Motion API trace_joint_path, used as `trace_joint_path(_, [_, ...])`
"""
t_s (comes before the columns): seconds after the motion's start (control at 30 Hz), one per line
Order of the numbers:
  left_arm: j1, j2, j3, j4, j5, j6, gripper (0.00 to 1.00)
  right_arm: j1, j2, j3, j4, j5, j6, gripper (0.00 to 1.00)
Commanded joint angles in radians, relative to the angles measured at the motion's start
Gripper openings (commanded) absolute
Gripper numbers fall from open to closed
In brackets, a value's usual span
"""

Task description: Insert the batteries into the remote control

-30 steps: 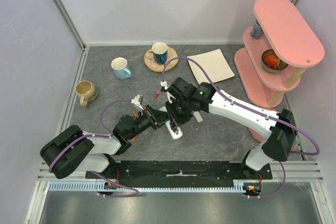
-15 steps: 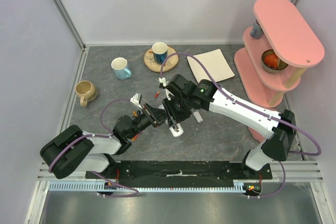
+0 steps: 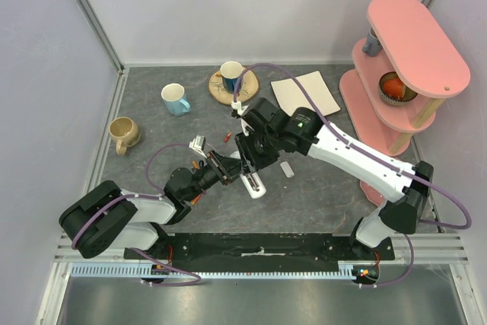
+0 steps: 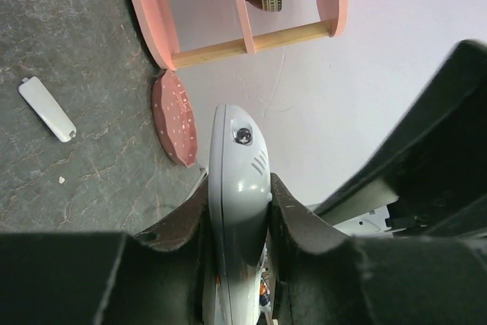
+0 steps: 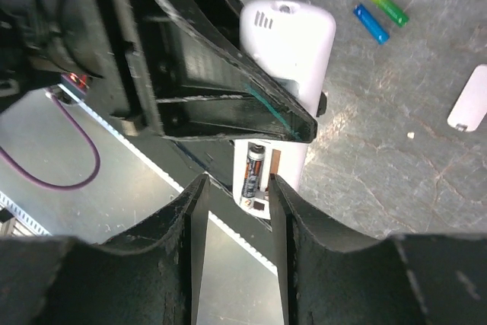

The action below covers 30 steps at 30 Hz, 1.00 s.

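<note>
Our right fingers just spread, now empty: 1 battery seated in remote control, left fingers clamped on it.

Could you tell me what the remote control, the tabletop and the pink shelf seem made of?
The remote control looks like smooth white moulded plastic with a soft sheen. The tabletop is matte dark grey with stone-like veining, perhaps slate or a printed mat. The pink shelf seems painted board, probably wood, on bare wooden dowels.

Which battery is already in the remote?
The dark battery, lying in the remote control's open compartment; the blue battery and the green battery lie loose on the table.
</note>
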Motion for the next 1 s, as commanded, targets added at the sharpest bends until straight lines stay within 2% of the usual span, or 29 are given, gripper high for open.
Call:
trace_joint_path(0.0, [-0.005,0.014,0.012,0.381,-0.014,-0.023,0.02,-0.002,-0.062,0.105,-0.013,0.051,-0.029,0.45])
trace_joint_path(0.03, [-0.005,0.017,0.012,0.381,-0.014,-0.029,0.02,-0.003,-0.074,0.103,-0.002,0.082,-0.038,0.45])
trace_joint_path(0.13, [-0.005,0.02,0.017,0.381,-0.001,-0.058,0.02,-0.002,-0.206,-0.051,0.161,0.203,-0.061,0.46])
trace_joint_path(0.17, [-0.005,0.02,0.02,0.381,0.003,-0.07,0.02,-0.003,-0.32,-0.214,0.319,0.224,-0.064,0.47])
trace_joint_path(0.2, [-0.005,0.019,0.023,0.381,0.014,-0.076,0.02,-0.003,-0.382,-0.298,0.401,0.252,-0.046,0.54])
trace_joint_path(0.27, [-0.005,0.016,0.027,0.381,0.028,-0.095,0.02,-0.017,-0.524,-0.486,0.577,0.222,-0.034,0.69])
trace_joint_path(0.3, [-0.003,0.011,0.029,0.381,0.042,-0.099,0.02,-0.022,-0.557,-0.527,0.61,0.174,-0.05,0.77])
trace_joint_path(0.57, [-0.003,-0.01,0.037,0.38,0.094,-0.118,0.02,-0.034,-0.729,-0.802,0.858,-0.021,-0.017,0.95])
trace_joint_path(0.8, [-0.003,-0.026,0.06,0.38,0.103,-0.136,0.02,-0.04,-0.771,-0.923,1.001,-0.15,0.008,0.97])
trace_joint_path(0.97, [-0.003,-0.04,0.081,0.381,0.118,-0.146,0.02,-0.045,-0.774,-0.972,1.082,-0.193,0.022,0.94])
